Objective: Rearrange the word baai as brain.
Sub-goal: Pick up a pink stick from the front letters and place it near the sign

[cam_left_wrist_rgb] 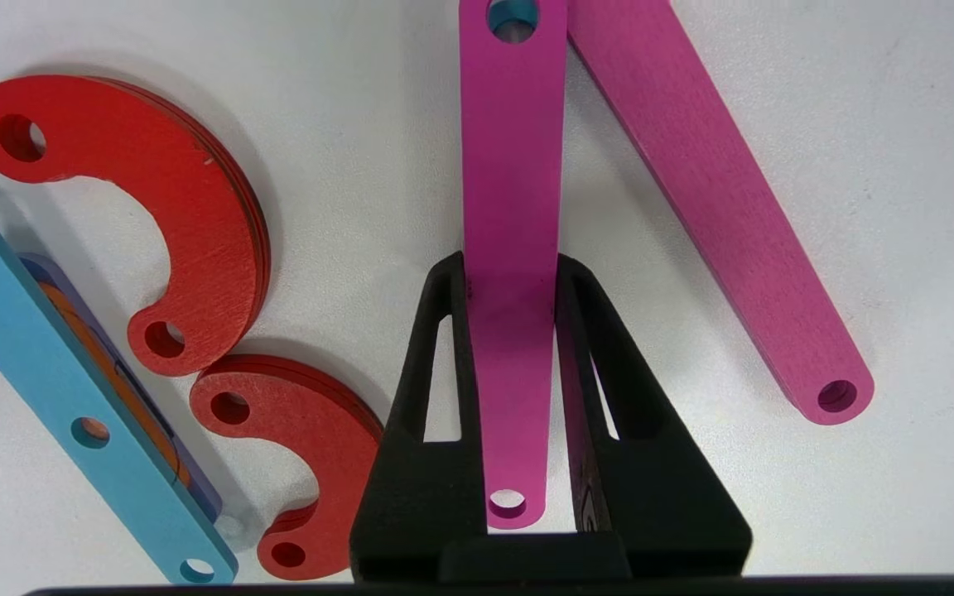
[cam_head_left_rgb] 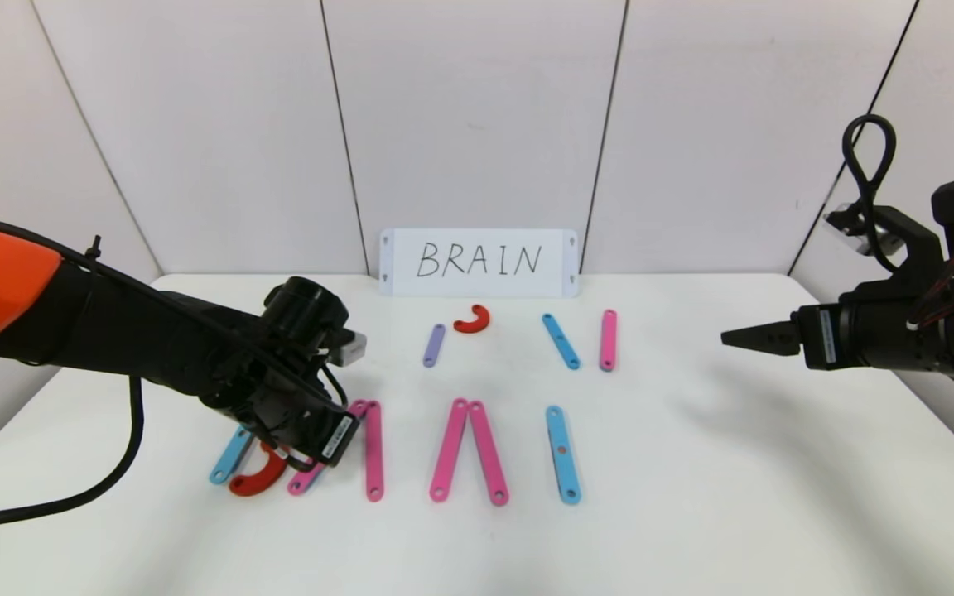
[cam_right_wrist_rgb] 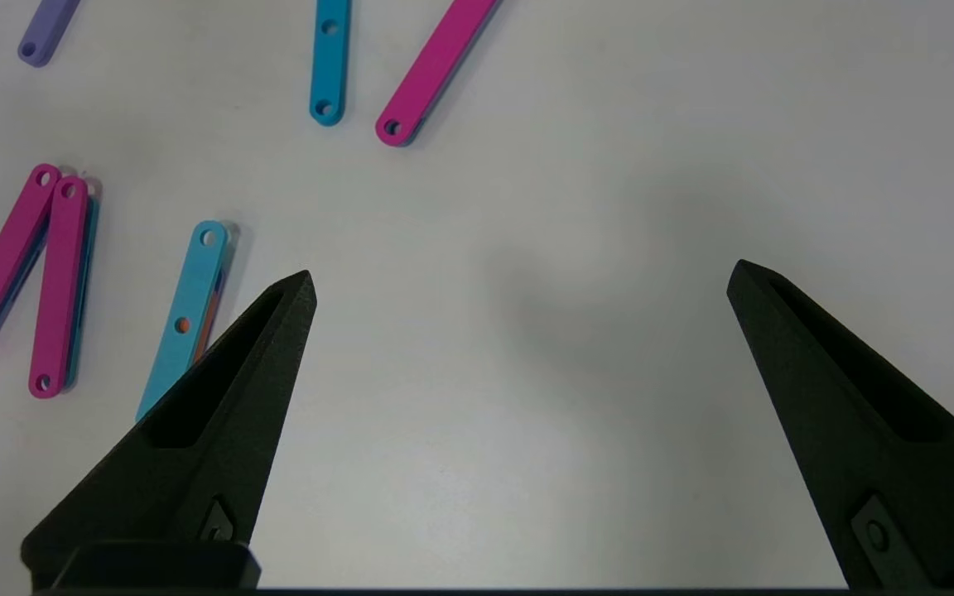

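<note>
- Slanted pink bar (cam_left_wrist_rgb: 513,248) of the 2nd letter, front left beside the red curves (cam_left_wrist_rgb: 187,223), sits clamped in the left gripper (cam_left_wrist_rgb: 510,273)
- Likely next: lift it clear
- Right gripper (cam_right_wrist_rgb: 518,281) hovers open at the right

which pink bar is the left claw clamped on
The slanted pink bar beside the red curves, gripped by the left claw. The upright pink bar next to it and the other pink bars lie free.
</note>
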{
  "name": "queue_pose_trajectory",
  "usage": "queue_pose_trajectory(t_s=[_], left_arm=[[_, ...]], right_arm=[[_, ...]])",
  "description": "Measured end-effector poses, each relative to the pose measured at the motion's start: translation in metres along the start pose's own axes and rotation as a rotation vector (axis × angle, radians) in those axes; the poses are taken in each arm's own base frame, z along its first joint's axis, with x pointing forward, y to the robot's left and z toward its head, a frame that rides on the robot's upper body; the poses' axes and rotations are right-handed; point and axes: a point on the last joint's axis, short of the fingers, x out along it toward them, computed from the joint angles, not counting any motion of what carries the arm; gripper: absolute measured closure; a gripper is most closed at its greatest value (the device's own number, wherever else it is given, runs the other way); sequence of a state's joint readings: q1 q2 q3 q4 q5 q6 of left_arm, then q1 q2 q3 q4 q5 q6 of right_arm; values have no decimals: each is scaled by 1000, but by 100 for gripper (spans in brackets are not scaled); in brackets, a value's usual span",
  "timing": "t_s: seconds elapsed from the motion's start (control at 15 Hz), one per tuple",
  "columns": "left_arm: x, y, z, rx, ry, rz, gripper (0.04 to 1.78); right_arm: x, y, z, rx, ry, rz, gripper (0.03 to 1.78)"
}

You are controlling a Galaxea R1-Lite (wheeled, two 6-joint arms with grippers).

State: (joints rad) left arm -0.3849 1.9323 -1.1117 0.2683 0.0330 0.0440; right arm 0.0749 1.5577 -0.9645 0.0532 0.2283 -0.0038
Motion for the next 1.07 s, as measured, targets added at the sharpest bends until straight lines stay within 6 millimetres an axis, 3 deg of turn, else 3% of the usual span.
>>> queue_pose_trajectory(t_s=[0.27, 0.6, 0.8, 1.07], left_arm=[[-6, 1, 10, -25, -44, 0, 152], [-29, 9, 49, -123, -194, 13, 152], [-33, 32, 72, -177, -263, 48, 152], [-19, 66, 95, -238, -287, 94, 152]], right_arm=[[1, 0, 0, 0, 2, 0, 7], [3, -1, -1, 1, 8, 0, 7], [5, -1, -2, 0, 17, 1, 7], [8, -2, -3, 2, 26, 0, 7]])
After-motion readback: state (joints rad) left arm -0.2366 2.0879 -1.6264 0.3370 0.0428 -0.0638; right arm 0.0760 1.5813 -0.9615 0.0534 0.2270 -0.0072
